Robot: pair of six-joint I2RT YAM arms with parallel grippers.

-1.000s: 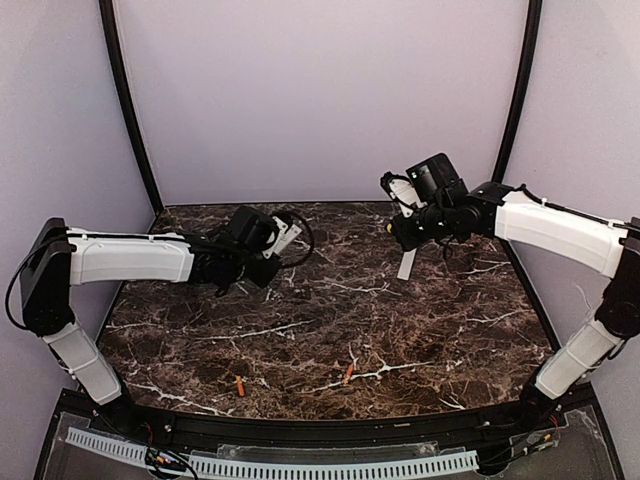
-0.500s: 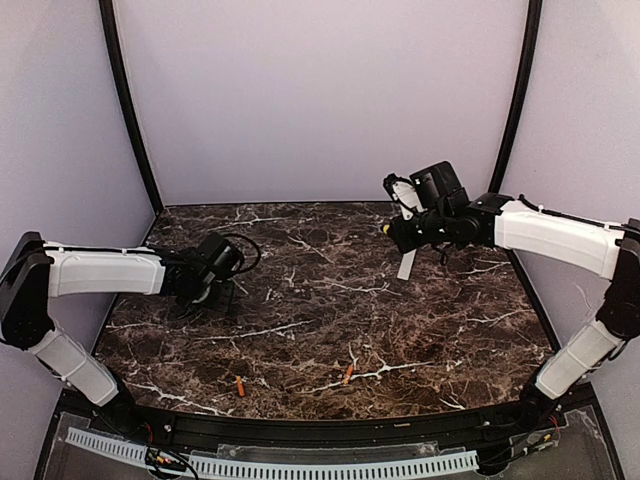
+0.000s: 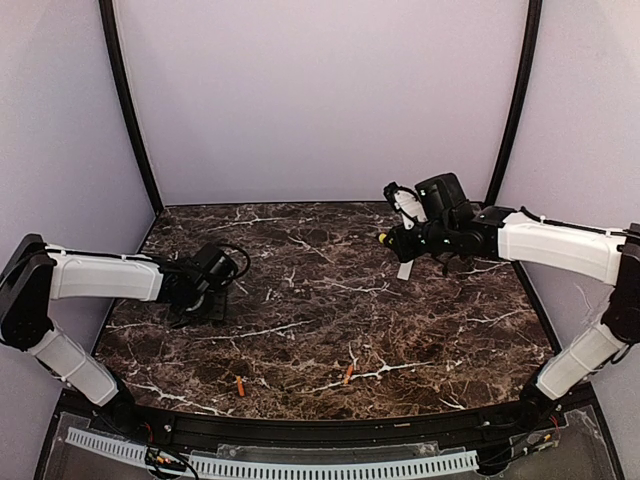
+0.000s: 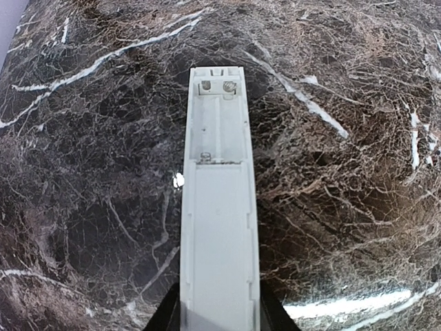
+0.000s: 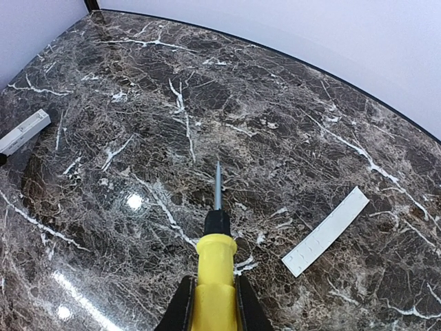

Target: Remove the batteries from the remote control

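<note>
My left gripper [image 3: 203, 298] sits low at the table's left side, shut on the near end of the remote control [image 4: 219, 207]. This white bar points away from the wrist camera. Its long recess [image 4: 219, 121] faces up and has nothing in it. The bar's far end [image 5: 24, 131] shows at the left edge of the right wrist view. Two orange batteries [image 3: 240, 385] [image 3: 348, 373] lie near the front edge, apart from both arms. My right gripper [image 5: 213, 303] is shut on a yellow-handled screwdriver [image 5: 217, 265] held above the table at the back right [image 3: 383, 238].
A thin flat white cover strip [image 3: 406, 268] [image 5: 326, 231] lies on the marble just below the right gripper. Curved black frame posts [image 3: 125, 110] stand at the back corners, against pale walls.
The left arm has drawn back to the left and come down toward the table with the remote control in its grip. The right arm has edged slightly left, still holding the screwdriver.
</note>
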